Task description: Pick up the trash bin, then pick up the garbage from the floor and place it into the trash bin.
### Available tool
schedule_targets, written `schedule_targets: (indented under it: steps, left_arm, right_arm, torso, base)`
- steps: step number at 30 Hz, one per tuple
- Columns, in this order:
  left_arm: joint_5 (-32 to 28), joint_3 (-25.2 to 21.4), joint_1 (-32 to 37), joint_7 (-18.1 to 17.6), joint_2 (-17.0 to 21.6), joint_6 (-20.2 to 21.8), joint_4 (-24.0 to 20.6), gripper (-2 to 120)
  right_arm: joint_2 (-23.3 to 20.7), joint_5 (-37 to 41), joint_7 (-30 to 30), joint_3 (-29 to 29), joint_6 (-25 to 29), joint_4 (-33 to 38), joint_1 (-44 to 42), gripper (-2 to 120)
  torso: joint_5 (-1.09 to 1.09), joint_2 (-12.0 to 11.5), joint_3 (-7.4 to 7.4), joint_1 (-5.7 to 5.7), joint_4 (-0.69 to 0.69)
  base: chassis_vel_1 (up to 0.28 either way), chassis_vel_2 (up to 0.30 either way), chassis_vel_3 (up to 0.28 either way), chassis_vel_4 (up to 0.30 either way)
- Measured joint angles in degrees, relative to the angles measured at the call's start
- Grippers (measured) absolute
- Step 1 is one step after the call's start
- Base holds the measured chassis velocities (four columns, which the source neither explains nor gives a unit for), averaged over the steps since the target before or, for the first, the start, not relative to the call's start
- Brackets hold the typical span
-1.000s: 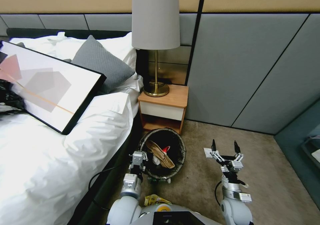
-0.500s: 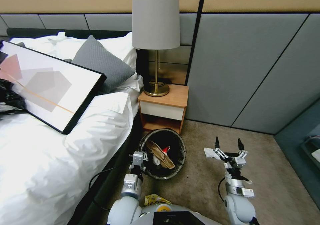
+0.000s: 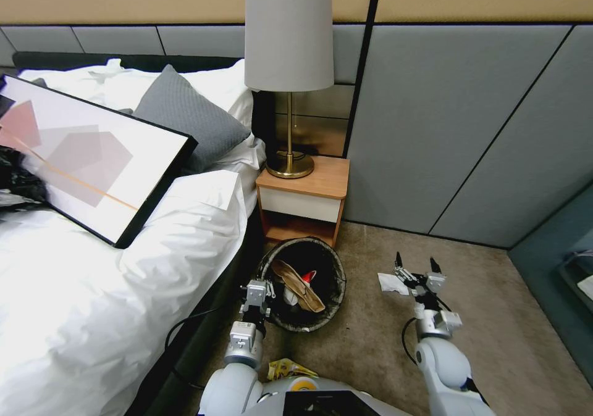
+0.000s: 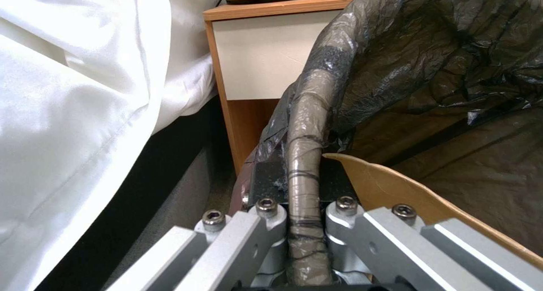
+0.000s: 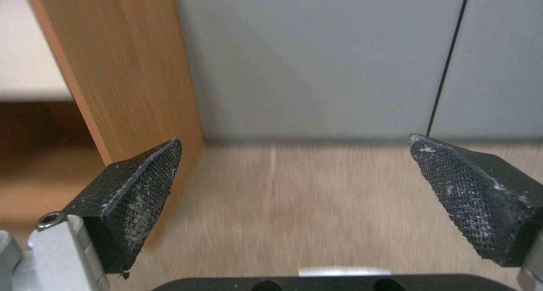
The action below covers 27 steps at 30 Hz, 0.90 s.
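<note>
Left gripper [image 3: 258,292] clamped on trash bin [image 3: 330,265] rim beside bed [image 3: 92,292]. Right gripper [image 3: 414,262] spread wide, just over white tissue [image 3: 389,282] on carpet [image 3: 494,317].

The trash bin [image 3: 302,283] wears a thin black plastic liner, crinkled and faintly glossy, stretched tight over its rim [image 4: 305,155]. The left tool [image 4: 305,227] clamping that rim is bare brushed metal with steel screw heads. A stiff tan paper piece [image 3: 298,286] inside looks smooth and matt. The right tool [image 3: 414,263] has spread black rubber pads [image 5: 141,185] with a fine cross-hatched grip (scuffed pale at the edges). The nightstand [image 3: 304,203] is matt wood veneer; the carpet [image 3: 370,342] short-piled; the tissue [image 3: 391,282] soft white paper; the bedding [image 3: 123,292] smooth white cloth.
</note>
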Motion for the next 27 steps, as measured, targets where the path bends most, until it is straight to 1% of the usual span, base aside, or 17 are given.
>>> schedule_targets:
  steps: [3, 4, 7, 8, 11, 15, 17, 21, 23, 24, 27]
  left_arm:
    - [-0.02, 0.02, -0.05, -0.01, 0.01, 0.00, 0.14, 1]
    - [-0.02, 0.02, -0.05, -0.01, 0.01, 0.00, 0.14, 1]
    - [-0.04, 0.13, -0.09, -0.01, 0.01, -0.01, 0.41, 1]
    - [-0.04, 0.13, -0.09, -0.01, 0.01, -0.01, 0.41, 1]
    - [-0.04, 0.15, -0.13, 0.00, 0.00, 0.00, 0.48, 1]
    - [-0.04, 0.14, -0.15, 0.00, 0.02, 0.00, 0.51, 1]
    - [-0.04, 0.23, -0.21, 0.02, 0.02, 0.00, 0.53, 1]
    - [-0.04, 0.41, -0.22, 0.05, 0.03, -0.01, 0.58, 1]
    - [0.05, 0.58, -0.19, 0.06, 0.02, -0.01, 0.71, 1]
    - [0.05, 0.58, -0.19, 0.06, 0.02, -0.01, 0.71, 1]
    - [0.21, 0.61, -0.01, 0.07, 0.01, 0.00, 0.74, 1]
  right_arm:
    - [-0.89, -0.03, -0.97, -0.33, -3.55, -3.59, 2.72, 100]
    - [-0.89, -0.03, -0.97, -0.33, -3.55, -3.59, 2.72, 100]
    - [-1.47, -0.14, -1.96, -0.99, -6.47, -7.97, 5.58, 100]
    - [-1.47, -0.14, -1.96, -0.99, -6.47, -7.97, 5.58, 100]
    - [-1.68, -0.43, -2.30, -1.64, -8.78, -11.32, 7.90, 100]
    - [-1.66, -0.85, -2.42, -1.83, -9.63, -13.51, 9.70, 100]
    - [-1.67, -1.09, -2.73, -2.03, -11.33, -16.02, 12.01, 100]
    - [-1.71, -1.70, -2.74, -2.31, -12.51, -18.47, 14.21, 100]
    - [-1.75, -2.79, -2.65, -2.90, -13.74, -22.63, 17.61, 100]
    - [-1.75, -2.79, -2.65, -2.90, -13.74, -22.63, 17.61, 100]
    - [-1.82, -4.61, -2.75, -3.38, -13.97, -27.14, 20.60, 100]
  torso:
    - [0.01, 0.00, 0.00, 0.00, 0.00]
    - [0.01, 0.00, 0.00, 0.00, 0.00]
    - [0.01, 0.00, 0.00, 0.00, 0.00]
    - [0.01, 0.00, 0.00, 0.00, 0.00]
    - [0.00, 0.00, 0.00, 0.00, -0.01]
    - [0.01, 0.00, 0.00, 0.00, 0.00]
    - [0.00, 0.00, 0.00, 0.00, 0.00]
    - [0.00, 0.00, 0.00, 0.00, -0.01]
    - [0.01, 0.00, 0.00, 0.01, 0.00]
    - [0.01, 0.00, 0.00, 0.01, 0.00]
    - [0.01, 0.00, 0.00, 0.01, 0.00]
  base:
    - [0.000, 0.000, 0.000, 0.000]
    - [0.000, 0.000, 0.000, 0.000]
    - [0.000, 0.000, 0.000, 0.000]
    - [0.000, 0.000, 0.000, 0.000]
    - [0.000, 0.000, 0.000, 0.000]
    - [0.000, 0.000, 0.000, 0.000]
    - [0.000, 0.000, 0.000, 0.000]
    - [0.000, 0.000, 0.000, 0.000]
    - [0.000, 0.000, 0.000, 0.000]
    - [0.000, 0.000, 0.000, 0.000]
    - [0.000, 0.000, 0.000, 0.000]
